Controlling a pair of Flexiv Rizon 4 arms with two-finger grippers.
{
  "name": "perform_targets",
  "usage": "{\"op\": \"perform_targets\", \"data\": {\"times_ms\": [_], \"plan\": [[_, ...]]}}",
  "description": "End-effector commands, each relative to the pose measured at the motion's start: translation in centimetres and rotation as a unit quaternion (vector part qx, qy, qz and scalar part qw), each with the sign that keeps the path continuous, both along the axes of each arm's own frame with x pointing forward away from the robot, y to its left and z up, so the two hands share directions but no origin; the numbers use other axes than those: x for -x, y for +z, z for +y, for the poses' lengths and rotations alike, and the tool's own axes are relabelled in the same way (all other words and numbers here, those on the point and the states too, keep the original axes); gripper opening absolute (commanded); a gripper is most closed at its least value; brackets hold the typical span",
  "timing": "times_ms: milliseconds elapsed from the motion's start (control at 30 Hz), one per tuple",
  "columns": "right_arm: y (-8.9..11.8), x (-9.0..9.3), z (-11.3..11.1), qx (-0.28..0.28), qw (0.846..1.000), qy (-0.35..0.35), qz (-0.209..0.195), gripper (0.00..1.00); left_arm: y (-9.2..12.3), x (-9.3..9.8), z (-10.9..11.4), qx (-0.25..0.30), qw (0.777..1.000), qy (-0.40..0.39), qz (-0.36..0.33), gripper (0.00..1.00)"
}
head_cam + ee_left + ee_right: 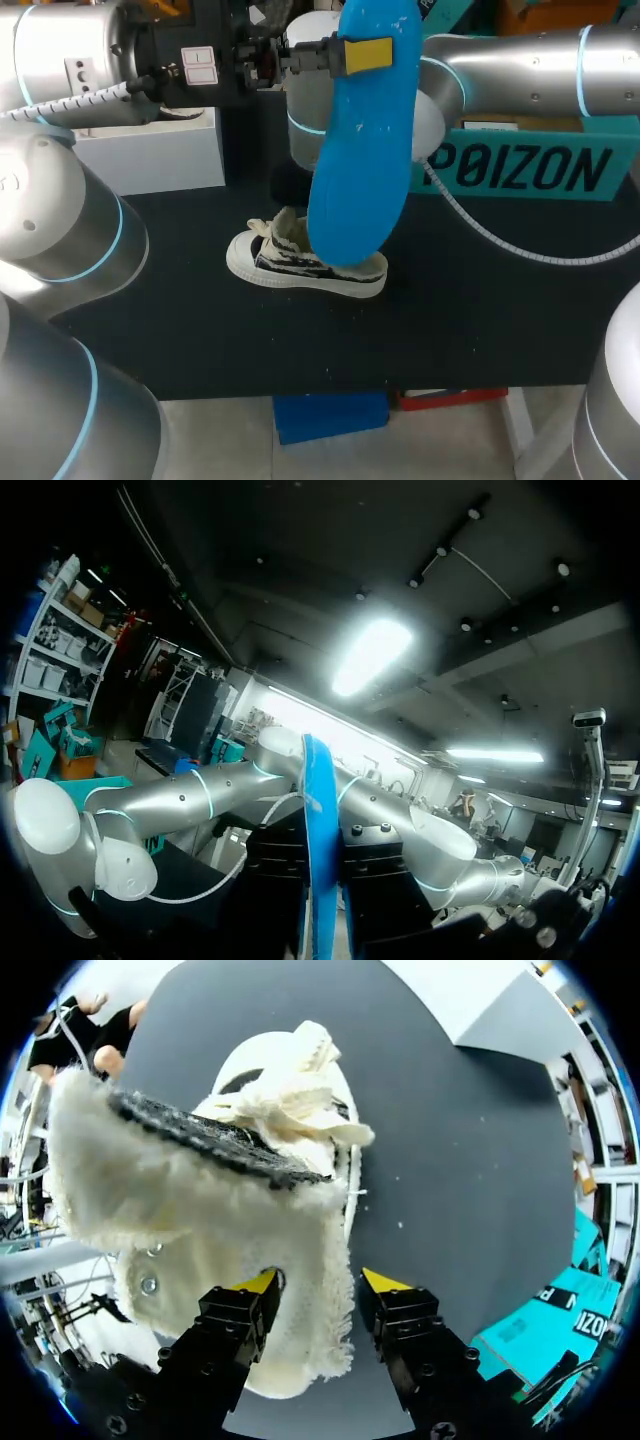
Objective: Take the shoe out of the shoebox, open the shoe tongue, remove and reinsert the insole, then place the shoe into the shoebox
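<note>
two arms meet over the dark bench point(500, 320). the blue insole point(360, 150) hangs upright, long axis pointing down at the shoe point(305, 262) lying mid-bench. the left pincer point(365, 55) clamps its upper end. the right pincer point(323, 1282) straddles the shoe's frayed rim; grip unclear.

My head camera sits high behind the arms and looks down on the black tabletop point(480, 330) from some way off. My left wrist camera tilts up toward the ceiling, with the blue foam insole point(320, 860) edge-on right before it. My right wrist camera faces straight down, very close over the cream canvas shoe with black stripes point(200, 1200). The head view takes in both.
</note>
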State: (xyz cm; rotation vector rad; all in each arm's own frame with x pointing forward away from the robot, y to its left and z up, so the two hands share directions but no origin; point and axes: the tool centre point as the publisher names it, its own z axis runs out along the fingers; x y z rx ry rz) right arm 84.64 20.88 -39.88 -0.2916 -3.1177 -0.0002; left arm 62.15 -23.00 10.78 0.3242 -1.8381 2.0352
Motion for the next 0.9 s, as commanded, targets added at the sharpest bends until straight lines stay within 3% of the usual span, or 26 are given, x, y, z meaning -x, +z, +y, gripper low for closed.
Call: {"op": "perform_targets", "data": {"times_ms": [33, 300, 367, 433, 467, 900], "plan": [[-0.72, 0.24, 0.03, -0.007, 1.0, -0.002, 0.004, 0.44, 0.01, 0.06, -0.11, -0.001, 1.0, 0.001, 0.001, 0.0], [-1.24, 0.72, 0.32, -0.016, 1.0, -0.007, 0.01, 0.31, 0.01, 0.06, -0.11, -0.001, 1.0, 0.001, 0.001, 0.0], [-1.38, 0.83, 0.45, -0.019, 1.0, -0.008, 0.012, 0.23, 0.01, 0.06, -0.11, -0.001, 1.0, 0.001, 0.001, 0.0], [-1.48, 0.87, 0.47, -0.024, 1.0, -0.008, 0.014, 0.02, 0.01, 0.06, -0.11, -0.001, 1.0, 0.001, 0.001, 0.0], [-1.52, 0.88, 0.45, -0.026, 0.999, -0.009, 0.016, 0.0, 0.01, 0.06, -0.11, -0.001, 1.0, 0.001, 0.001, 0.0], [-1.54, 0.87, 0.44, -0.032, 0.999, -0.008, 0.02, 0.0, 0.01, 0.06, -0.11, -0.001, 1.0, 0.001, 0.001, 0.0]]}}
